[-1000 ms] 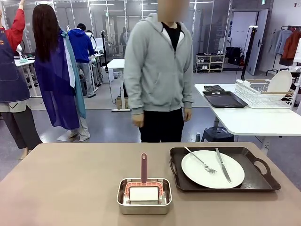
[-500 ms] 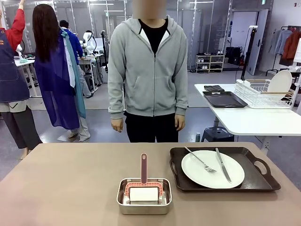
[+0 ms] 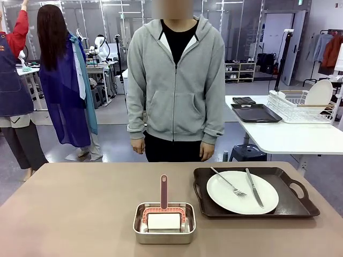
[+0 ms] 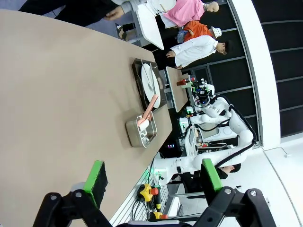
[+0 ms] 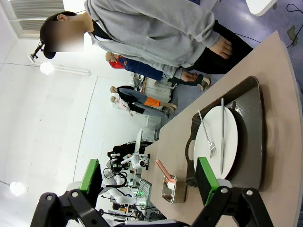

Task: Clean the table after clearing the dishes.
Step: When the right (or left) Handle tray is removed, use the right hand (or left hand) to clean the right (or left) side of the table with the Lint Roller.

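Clearing step pending. Front view: plate (image 3: 242,199) with fork (image 3: 229,183) and knife (image 3: 254,188) on tray (image 3: 293,206), 4 o'clock on table (image 3: 75,214); pan (image 3: 163,237) at 6 o'clock. Left wrist view: left gripper (image 4: 152,176) wide, empty. Right wrist view: right gripper (image 5: 147,176) wide, empty. Next probably: tray off by its handles.

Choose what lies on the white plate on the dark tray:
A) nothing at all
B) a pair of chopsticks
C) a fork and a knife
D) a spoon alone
C: a fork and a knife lie side by side on the white plate, which sits on the dark tray.
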`<action>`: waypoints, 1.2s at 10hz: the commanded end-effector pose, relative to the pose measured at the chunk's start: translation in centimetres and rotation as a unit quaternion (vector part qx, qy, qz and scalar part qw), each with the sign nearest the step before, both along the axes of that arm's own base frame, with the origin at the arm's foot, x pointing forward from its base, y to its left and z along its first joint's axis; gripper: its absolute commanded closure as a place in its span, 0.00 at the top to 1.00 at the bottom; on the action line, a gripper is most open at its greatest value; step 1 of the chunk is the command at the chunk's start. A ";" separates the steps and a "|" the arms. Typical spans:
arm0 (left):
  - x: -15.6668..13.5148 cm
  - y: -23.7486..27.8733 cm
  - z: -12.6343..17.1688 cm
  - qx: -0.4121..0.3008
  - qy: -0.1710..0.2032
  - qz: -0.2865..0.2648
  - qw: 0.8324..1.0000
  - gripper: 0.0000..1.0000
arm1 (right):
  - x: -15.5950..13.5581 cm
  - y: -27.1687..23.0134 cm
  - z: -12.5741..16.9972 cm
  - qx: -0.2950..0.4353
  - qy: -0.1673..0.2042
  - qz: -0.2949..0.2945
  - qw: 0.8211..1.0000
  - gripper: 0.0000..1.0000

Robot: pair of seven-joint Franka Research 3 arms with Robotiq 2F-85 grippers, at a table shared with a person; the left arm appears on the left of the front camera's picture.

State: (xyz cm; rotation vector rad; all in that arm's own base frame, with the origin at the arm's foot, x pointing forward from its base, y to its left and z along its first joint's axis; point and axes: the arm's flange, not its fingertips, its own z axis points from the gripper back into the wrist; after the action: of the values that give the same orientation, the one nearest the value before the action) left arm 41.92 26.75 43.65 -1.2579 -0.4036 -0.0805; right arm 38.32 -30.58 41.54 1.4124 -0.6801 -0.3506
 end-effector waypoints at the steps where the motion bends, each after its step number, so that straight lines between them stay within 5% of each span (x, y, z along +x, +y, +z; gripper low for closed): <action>1: -0.3 -0.3 0.5 0.005 0.006 0.010 1.000 1.00 | -0.5 0.3 0.2 -0.002 0.000 0.004 1.000 1.00; 12: -0.3 -0.3 0.5 0.005 0.006 0.010 1.000 1.00 | -0.5 0.3 0.2 -0.002 0.000 0.004 1.000 1.00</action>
State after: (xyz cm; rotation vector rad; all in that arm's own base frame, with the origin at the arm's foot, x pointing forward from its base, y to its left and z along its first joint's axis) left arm 41.92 26.75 43.65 -1.2579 -0.4035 -0.0804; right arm 38.32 -30.58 41.54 1.4124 -0.6801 -0.3506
